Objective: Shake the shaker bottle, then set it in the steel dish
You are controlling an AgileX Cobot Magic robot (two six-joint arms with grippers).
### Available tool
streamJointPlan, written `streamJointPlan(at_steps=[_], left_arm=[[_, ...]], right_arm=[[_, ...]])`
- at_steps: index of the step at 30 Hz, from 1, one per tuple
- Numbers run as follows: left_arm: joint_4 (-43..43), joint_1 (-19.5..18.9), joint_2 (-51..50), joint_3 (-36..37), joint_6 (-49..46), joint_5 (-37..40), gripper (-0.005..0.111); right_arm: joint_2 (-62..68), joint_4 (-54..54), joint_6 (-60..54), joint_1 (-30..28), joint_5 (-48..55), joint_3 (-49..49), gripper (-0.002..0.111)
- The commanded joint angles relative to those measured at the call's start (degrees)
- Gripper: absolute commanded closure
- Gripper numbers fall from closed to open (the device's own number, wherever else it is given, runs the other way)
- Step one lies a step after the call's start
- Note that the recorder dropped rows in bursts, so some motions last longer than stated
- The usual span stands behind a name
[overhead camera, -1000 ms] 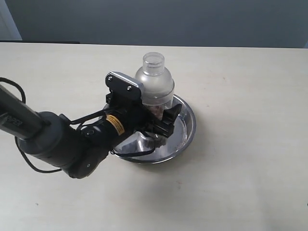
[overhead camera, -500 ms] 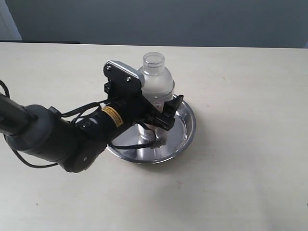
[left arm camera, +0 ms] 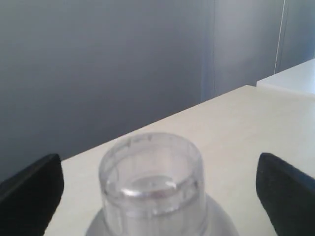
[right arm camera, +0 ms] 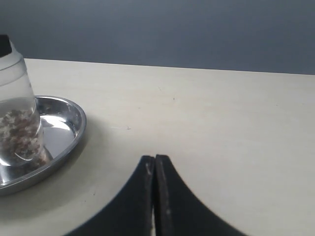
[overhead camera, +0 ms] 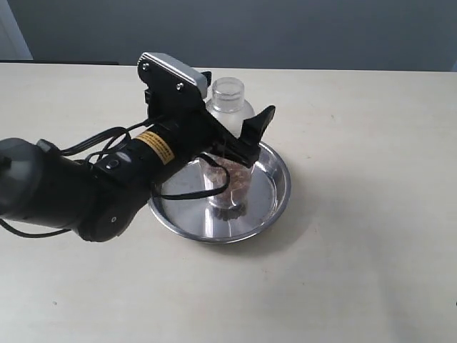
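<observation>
Bottle (overhead camera: 227, 180) upright in dish (overhead camera: 283, 187).
Your left claw (overhead camera: 237, 94) is spread clear, so it stands alone; right claw (right arm camera: 155, 167) sits pressed together.

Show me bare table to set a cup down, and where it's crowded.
Bare: the table right of the steel dish in the exterior view. Crowded: the shaker bottle stands in the dish, the left gripper open around its cap.

The left arm (overhead camera: 64, 193) reached in from the left, the left gripper (overhead camera: 235, 96) held its jaws spread wide, and the right gripper (right arm camera: 155, 161) had its fingertips pressed together.
</observation>
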State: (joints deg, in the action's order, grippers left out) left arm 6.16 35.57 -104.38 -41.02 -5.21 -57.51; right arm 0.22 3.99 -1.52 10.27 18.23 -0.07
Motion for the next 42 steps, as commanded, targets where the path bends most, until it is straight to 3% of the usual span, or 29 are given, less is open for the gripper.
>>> streamJointPlan(at_steps=[1, 9, 13, 17, 19, 23, 28, 35, 42], left_arm=[[1.59, -0.05, 3.05, 0.01, -4.23, -1.73, 0.003], [8.34, -0.05, 9.98, 0.01, -6.38, -0.98, 0.003], [9.53, -0.05, 14.26, 0.01, -7.13, 3.19, 0.003], [16.22, -0.05, 18.21, 0.01, -10.82, 8.18, 0.008], [19.62, -0.05, 20.63, 0.01, -13.88, 11.27, 0.017], [21.43, -0.05, 25.48, 0.01, -16.88, 18.89, 0.048], [21.2, -0.05, 30.64, 0.01, -18.18, 28.65, 0.106], [21.43, -0.05, 36.38, 0.01, -22.46, 40.49, 0.106], [21.19, -0.05, 40.79, 0.01, -32.8, 48.24, 0.106]], right_arm=[[-0.22, -0.26, 0.03, 0.01, -0.77, 0.07, 0.109], [-0.22, -0.26, 0.03, 0.01, -0.77, 0.07, 0.109], [-0.22, -0.26, 0.03, 0.01, -0.77, 0.07, 0.109], [-0.22, -0.26, 0.03, 0.01, -0.77, 0.07, 0.109], [-0.22, -0.26, 0.03, 0.01, -0.77, 0.07, 0.109], [-0.22, -0.26, 0.03, 0.01, -0.77, 0.07, 0.109], [-0.22, -0.26, 0.03, 0.01, -0.77, 0.07, 0.109], [-0.22, -0.26, 0.03, 0.01, -0.77, 0.07, 0.109], [-0.22, -0.26, 0.03, 0.01, -0.77, 0.07, 0.109]])
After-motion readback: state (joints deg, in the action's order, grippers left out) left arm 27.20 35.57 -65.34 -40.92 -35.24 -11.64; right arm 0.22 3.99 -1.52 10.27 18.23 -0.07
